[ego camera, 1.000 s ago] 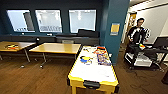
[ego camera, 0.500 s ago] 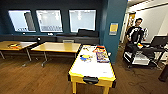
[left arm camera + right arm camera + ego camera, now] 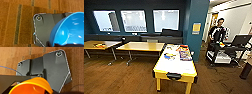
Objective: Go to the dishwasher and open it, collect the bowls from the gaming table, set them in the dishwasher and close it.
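A: One blue bowl (image 3: 70, 31) shows large in the left wrist view, lower right of the frame, above brown carpet, and looks carried by the left arm. An orange bowl (image 3: 31, 87) sits low in the right wrist view, likewise close to that arm.

B: Are the jaws closed on them?

A: I cannot tell for either; the fingers are hidden behind the bowls.

B: And the gaming table (image 3: 175, 66)?

A: Centre of the head view, white top, yellow edge, board games (image 3: 185, 53) toward its far end. Something blue (image 3: 169, 56) lies beside them, too blurred to call a bowl.

B: So how far along?

A: My judgement: collecting is partly done; loading and closing the dishwasher remain. Whether it is open, these views cannot say. A person (image 3: 217, 31) stands at the right by a cart.
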Robot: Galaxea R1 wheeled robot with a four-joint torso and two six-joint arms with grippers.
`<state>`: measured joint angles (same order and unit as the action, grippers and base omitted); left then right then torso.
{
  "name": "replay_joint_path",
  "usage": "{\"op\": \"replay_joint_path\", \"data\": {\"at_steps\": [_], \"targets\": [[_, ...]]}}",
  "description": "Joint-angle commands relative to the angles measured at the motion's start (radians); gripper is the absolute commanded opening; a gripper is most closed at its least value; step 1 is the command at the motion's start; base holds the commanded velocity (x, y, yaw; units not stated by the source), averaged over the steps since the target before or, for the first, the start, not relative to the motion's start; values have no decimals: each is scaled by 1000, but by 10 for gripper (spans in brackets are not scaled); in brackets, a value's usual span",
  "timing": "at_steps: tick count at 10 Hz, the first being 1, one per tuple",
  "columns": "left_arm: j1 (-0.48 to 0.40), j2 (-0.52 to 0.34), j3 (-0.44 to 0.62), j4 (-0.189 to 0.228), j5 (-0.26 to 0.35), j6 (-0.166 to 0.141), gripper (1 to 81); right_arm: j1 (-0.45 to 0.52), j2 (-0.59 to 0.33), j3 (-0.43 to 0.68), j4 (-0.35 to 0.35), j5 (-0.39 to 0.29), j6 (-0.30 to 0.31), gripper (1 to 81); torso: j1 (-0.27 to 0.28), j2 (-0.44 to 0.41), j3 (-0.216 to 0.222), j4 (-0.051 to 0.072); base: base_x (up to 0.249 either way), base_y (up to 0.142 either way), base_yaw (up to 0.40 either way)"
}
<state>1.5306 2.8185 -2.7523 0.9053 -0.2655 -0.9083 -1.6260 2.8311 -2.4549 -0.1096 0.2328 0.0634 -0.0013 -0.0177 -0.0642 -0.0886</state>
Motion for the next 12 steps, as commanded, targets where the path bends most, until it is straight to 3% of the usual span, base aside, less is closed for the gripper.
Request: {"op": "replay_joint_path", "data": {"at_steps": [1,7,12], "targets": [[-39,-20,-13,9,31,8,10,36,-13,4,-18,-49,-4,10,1,0,0,0,-163,0,0],[-39,-20,-13,9,31,11,10,34,-13,2,-16,-49,-4,10,1,0,0,0,-161,0,0],[-39,-19,-15,1,31,14,10,36,-13,2,-15,-47,-2,10,1,-2,0,0,-16,0,0]]}}
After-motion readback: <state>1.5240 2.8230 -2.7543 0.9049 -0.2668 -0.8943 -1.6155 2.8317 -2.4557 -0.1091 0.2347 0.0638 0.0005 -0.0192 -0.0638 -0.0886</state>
